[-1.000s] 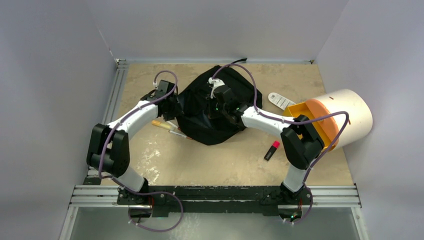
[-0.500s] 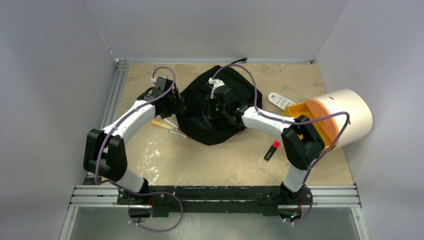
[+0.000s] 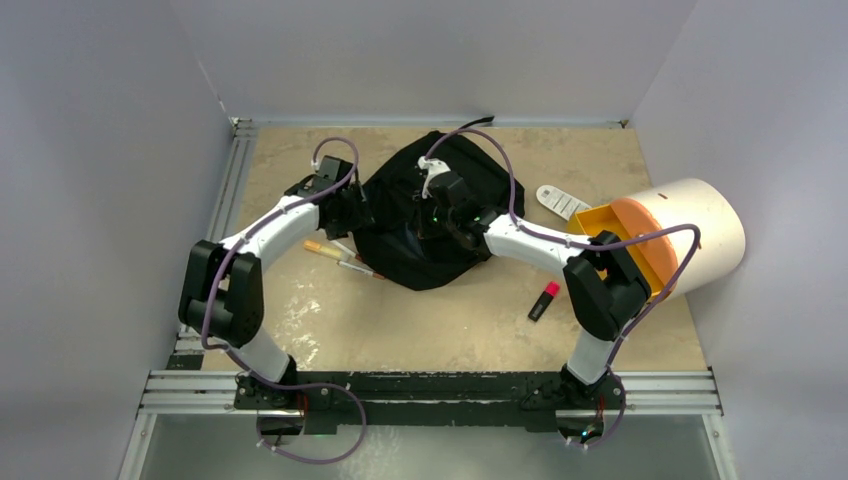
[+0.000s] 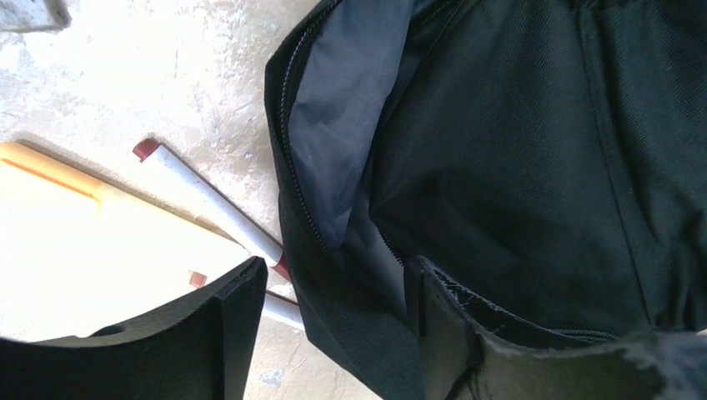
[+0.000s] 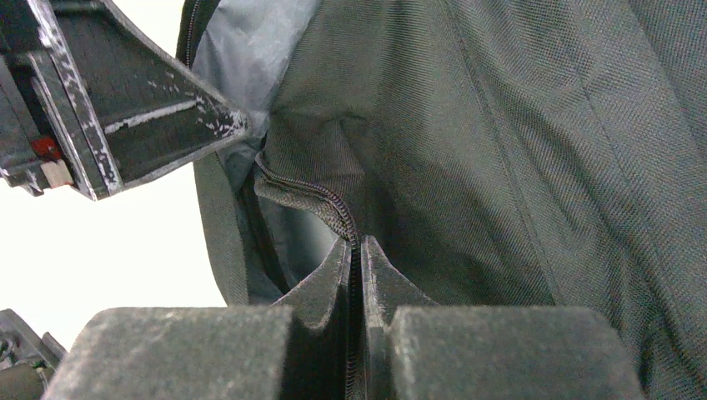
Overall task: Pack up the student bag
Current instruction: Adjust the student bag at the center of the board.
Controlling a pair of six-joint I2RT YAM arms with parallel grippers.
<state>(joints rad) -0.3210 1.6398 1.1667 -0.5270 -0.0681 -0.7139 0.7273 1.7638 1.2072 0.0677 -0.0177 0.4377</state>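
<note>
While the student bag [image 3: 420,225] lies slumped in the upper middle of the overhead view, on the beige table [image 3: 450,330], an arm meets it from each side. At the bag's left edge the left gripper [image 4: 333,279] has its jaws spread wide. One finger is over the tabletop and the other over the black fabric, and the unzipped rim with its grey lining [image 4: 342,125] runs between them. Near the bag's centre the right gripper [image 5: 354,254] has its jaws pressed together, pinching the zip edge (teeth show right at the fingertips). Two white markers [image 4: 208,212] with red caps lie just left of the bag, partly under it. A cream-and-orange cylinder [image 3: 690,235] lies at right, well apart.
</note>
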